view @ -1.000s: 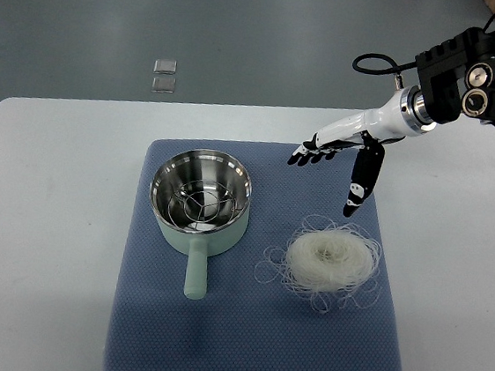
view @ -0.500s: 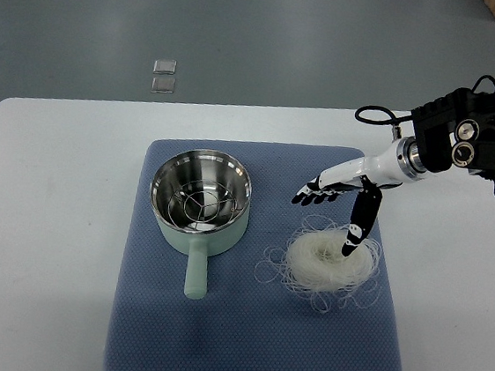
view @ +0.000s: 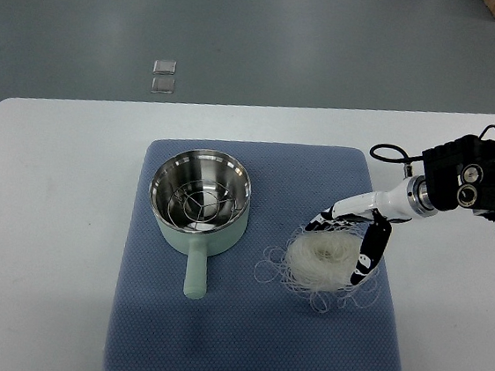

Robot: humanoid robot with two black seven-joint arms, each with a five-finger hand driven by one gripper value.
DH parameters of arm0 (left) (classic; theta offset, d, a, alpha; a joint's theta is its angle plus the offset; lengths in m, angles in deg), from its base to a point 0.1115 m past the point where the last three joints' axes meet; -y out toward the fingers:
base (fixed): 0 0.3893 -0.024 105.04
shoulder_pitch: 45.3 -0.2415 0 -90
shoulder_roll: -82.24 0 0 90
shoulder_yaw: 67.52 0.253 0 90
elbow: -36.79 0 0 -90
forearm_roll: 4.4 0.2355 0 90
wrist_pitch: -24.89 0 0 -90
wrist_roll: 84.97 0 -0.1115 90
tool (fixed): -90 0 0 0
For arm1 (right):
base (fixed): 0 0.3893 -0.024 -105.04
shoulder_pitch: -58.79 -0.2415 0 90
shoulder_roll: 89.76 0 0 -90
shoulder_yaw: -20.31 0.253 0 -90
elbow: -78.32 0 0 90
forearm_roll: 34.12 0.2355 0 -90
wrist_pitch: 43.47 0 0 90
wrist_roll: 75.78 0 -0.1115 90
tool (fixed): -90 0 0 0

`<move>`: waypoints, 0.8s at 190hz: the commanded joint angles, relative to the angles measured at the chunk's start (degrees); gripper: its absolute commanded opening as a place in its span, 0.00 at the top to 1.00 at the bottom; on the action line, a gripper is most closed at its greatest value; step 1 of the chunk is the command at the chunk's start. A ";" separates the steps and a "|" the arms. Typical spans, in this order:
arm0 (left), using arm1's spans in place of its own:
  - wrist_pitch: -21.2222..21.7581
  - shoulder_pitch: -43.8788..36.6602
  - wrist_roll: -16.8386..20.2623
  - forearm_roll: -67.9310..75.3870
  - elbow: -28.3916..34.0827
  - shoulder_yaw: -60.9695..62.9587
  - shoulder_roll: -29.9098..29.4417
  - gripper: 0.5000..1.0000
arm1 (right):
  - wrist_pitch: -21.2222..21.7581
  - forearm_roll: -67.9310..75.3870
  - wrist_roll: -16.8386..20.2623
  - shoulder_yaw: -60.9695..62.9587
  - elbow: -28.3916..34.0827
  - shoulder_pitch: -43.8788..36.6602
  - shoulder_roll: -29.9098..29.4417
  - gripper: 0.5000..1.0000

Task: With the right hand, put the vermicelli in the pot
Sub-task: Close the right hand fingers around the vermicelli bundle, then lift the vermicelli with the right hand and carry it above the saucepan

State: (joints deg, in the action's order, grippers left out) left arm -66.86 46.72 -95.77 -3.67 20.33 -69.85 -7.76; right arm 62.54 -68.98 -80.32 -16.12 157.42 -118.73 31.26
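Top view shows my right hand (view: 348, 240) spread astride the vermicelli (view: 325, 263) near the mat's (view: 248, 345) right edge, not yet pinching; next I'd close, lift, then carry left to the pot (view: 200, 200).

**Open mat between nest and pot; hand sits on the nest**

The right hand (view: 348, 236) straddles the vermicelli (view: 326, 263), fingers on its far side and thumb on its right side. A bare strip of blue mat (view: 248, 345) separates the nest from the pot (view: 200, 203), whose mouth is uncovered. The pot's handle (view: 195, 270) juts toward the near edge. The bench (view: 49, 218) lies bare left of the mat.
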 commanded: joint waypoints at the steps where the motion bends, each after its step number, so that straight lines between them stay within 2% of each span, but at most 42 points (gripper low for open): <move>1: -0.01 0.00 -0.01 0.06 0.02 0.05 0.00 0.00 | -0.36 -1.53 -0.21 1.01 0.00 1.47 0.09 0.03; 22: -0.01 0.00 -0.01 0.06 0.02 0.05 0.00 0.00 | -1.86 -4.08 -0.47 1.18 -0.08 3.14 0.27 0.03; 48: -0.01 0.00 -0.01 0.06 0.02 0.05 0.00 0.00 | -6.25 -5.75 -0.47 1.27 -0.96 6.48 0.62 0.04; 66: -0.01 0.00 -0.01 0.06 0.02 0.14 0.00 0.00 | -8.45 -7.33 -0.65 1.45 -1.14 7.80 0.62 0.09; 72: -0.01 0.00 -0.01 0.06 0.02 0.14 0.00 0.00 | -9.06 -7.42 -0.91 1.45 -1.23 8.06 0.62 0.17; 75: -0.01 0.00 -0.01 0.06 0.02 0.14 0.00 0.00 | -9.41 -7.42 -1.00 1.45 -1.40 8.24 0.62 0.26; 76: -0.01 0.00 -0.01 0.06 0.02 0.14 0.00 0.00 | -9.42 -7.42 -1.00 1.45 -1.40 8.24 0.62 0.26; 79: -0.01 0.00 -0.01 0.06 0.02 0.14 0.00 0.00 | -9.59 -7.42 -1.00 1.45 -1.58 8.24 0.62 0.37; 80: -0.01 0.00 -0.01 0.06 0.02 0.14 0.00 0.00 | -9.59 -7.42 -1.00 1.45 -1.58 8.24 0.62 0.37; 81: -0.01 0.00 -0.01 0.06 0.02 0.14 0.00 0.00 | -9.68 -7.42 -1.00 1.36 -1.67 8.24 0.62 0.44; 82: -0.01 0.00 -0.01 0.06 0.02 0.14 0.00 0.00 | -9.68 -7.42 -1.00 1.36 -1.67 8.24 0.62 0.44; 83: -0.01 0.00 -0.01 0.06 0.02 0.14 0.00 0.00 | -9.77 -7.50 -1.00 1.36 -1.75 8.32 0.62 0.53; 84: -0.01 0.00 -0.01 0.06 0.02 0.14 0.00 0.00 | -9.77 -7.50 -1.00 1.36 -1.75 8.32 0.62 0.53; 85: -0.01 0.00 -0.01 0.06 0.02 0.14 0.00 0.00 | -9.77 -7.50 -1.00 1.36 -1.75 8.32 0.62 0.61; 87: -0.01 0.00 -0.01 0.06 0.02 0.14 0.00 0.00 | -9.77 -7.50 -1.00 1.36 -1.75 8.32 0.62 0.61; 88: -0.01 0.00 -0.01 0.06 0.02 0.14 0.00 0.00 | -9.85 -7.50 -1.00 1.27 -1.84 8.32 0.62 0.69; 89: -0.01 0.00 -0.01 0.06 0.02 0.14 0.00 0.00 | -9.86 -7.50 -1.00 1.27 -1.84 8.32 0.62 0.69; 90: -0.01 0.00 -0.01 0.06 0.02 0.14 0.00 0.00 | -9.86 -7.50 -1.00 1.27 -1.84 8.32 0.53 0.75; 94: -0.01 0.00 -0.01 0.06 0.02 0.14 0.00 0.00 | -9.86 -7.59 -1.00 1.27 -1.93 8.32 0.53 0.82; 101: -0.01 0.00 -0.01 0.06 0.02 0.14 0.00 0.00 | -9.86 -7.77 -0.91 1.36 -1.84 8.32 0.62 0.90; 104: -0.01 0.00 -0.01 0.06 0.02 0.14 0.00 0.00 | -9.94 -7.85 -0.82 1.36 -1.84 8.32 0.62 1.00; 152: -0.01 0.00 -0.01 0.06 0.02 0.14 0.00 0.00 | -8.98 -8.38 -1.09 1.89 -1.40 5.86 2.73 1.00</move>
State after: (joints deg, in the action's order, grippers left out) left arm -66.86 46.72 -95.78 -3.60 20.36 -69.71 -7.76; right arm 53.22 -77.54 -81.11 -14.74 155.65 -111.37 33.10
